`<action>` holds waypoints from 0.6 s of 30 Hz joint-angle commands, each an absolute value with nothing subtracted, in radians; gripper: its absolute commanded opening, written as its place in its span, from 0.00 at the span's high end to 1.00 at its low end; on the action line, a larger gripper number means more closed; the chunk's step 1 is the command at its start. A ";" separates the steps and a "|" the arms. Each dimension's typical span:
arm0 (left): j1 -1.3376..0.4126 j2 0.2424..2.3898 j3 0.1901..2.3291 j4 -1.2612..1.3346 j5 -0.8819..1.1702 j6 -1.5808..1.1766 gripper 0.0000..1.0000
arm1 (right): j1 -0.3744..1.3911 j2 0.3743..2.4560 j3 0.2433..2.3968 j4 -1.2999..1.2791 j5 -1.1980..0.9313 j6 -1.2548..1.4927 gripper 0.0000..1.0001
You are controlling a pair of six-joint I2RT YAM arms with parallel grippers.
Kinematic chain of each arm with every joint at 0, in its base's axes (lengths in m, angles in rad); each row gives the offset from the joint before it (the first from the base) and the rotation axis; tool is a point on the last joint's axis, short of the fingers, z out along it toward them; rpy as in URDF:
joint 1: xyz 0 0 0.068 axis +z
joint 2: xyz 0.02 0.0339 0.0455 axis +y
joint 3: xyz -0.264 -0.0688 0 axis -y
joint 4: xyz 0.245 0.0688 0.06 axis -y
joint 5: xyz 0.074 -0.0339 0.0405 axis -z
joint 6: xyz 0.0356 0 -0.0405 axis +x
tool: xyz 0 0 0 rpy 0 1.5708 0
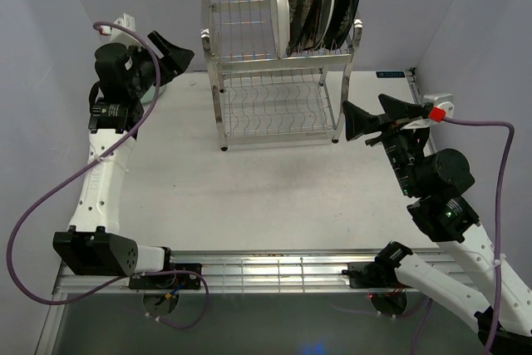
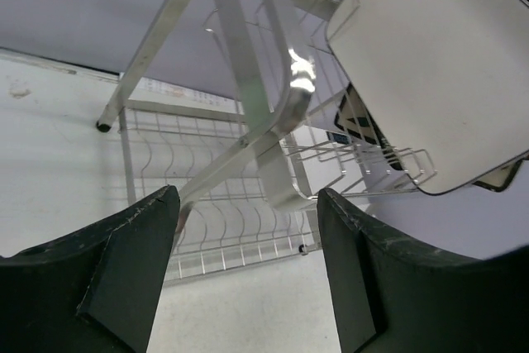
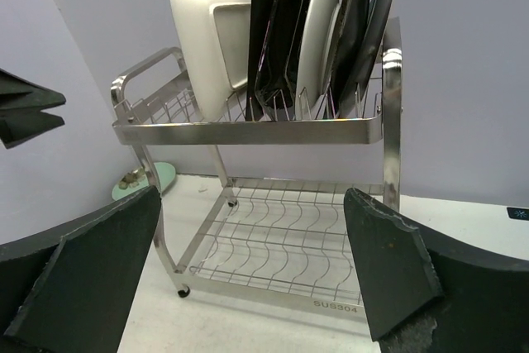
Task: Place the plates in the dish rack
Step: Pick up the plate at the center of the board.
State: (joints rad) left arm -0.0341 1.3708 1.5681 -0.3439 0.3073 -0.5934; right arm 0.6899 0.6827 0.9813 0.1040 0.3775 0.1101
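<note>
Left wrist view: your left fingers [image 2: 132,262] stand apart with nothing between them, close to the near corner post of the steel dish rack [image 2: 248,64]. Beyond them, a white rectangular plate [image 2: 438,64] stands on edge in the rack's upper shelf.

In the right wrist view, your right fingers [image 3: 388,270] are also spread wide and empty, facing the rack from the other side, well apart from it. The upper shelf holds the white plate near its middle, with the left part empty, then a tight row of dark floral plates [image 3: 277,31] with a round white plate [image 3: 318,35] among them. They overlap too much to count exactly. The lower shelf [image 3: 281,245] has nothing in it.

One pale green plate [image 3: 153,179] lies flat on the desk [image 1: 249,197], beyond the rack's left end and near your left arm.

Judging by this, most of the loading is done. The green plate is the one visibly left to rack.
</note>
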 commanded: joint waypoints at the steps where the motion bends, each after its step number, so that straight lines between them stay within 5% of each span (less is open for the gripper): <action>1: -0.034 1.309 1.479 -0.321 0.154 -0.615 0.22 | 0.690 0.643 0.965 0.103 0.357 0.140 0.02; 13: -0.034 1.308 1.209 -0.094 -0.096 -0.608 0.16 | 0.690 0.626 0.985 0.028 0.339 0.133 0.02; 18: -0.034 1.483 1.327 -0.211 -0.173 -0.502 0.07 | 0.690 0.617 0.989 0.003 0.342 0.124 0.02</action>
